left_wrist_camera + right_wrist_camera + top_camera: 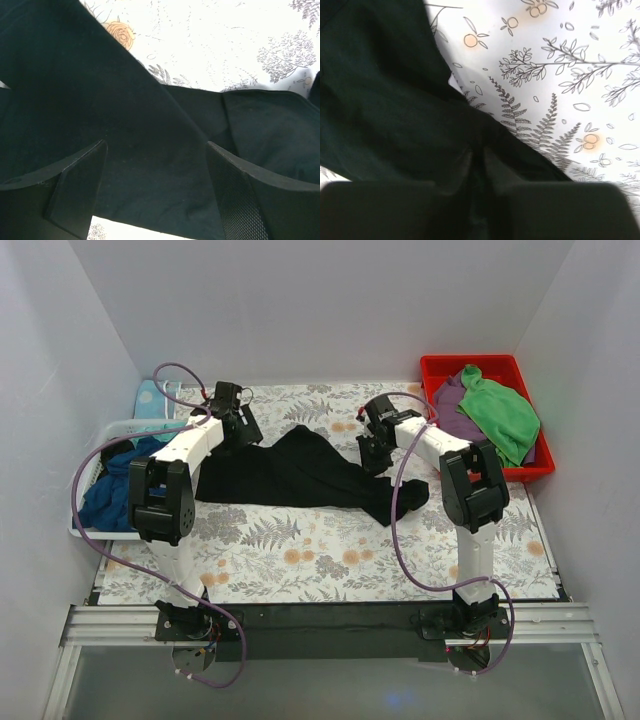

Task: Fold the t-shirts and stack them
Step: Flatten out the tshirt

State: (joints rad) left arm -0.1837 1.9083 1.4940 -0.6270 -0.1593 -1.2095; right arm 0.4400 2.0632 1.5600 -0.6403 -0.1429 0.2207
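Note:
The black t-shirt (300, 475) lies crumpled across the middle of the flowered table cloth. My left gripper (243, 427) is open just above the shirt's far left edge; in the left wrist view its fingers (235, 190) stand wide apart with black cloth (150, 150) under the gap (156, 175). My right gripper (373, 453) is shut on a fold of the black shirt at its far right part; in the right wrist view the jaws pinch dark cloth (395, 115) at the pinch point (479, 160). A small white label corner (454, 82) peeks out.
A red bin (530, 455) at the back right holds green (500, 410) and purple (455, 410) cloth. A white tray (85, 530) at the left holds dark blue (110, 490) and light teal (150, 400) shirts. White walls close in on three sides.

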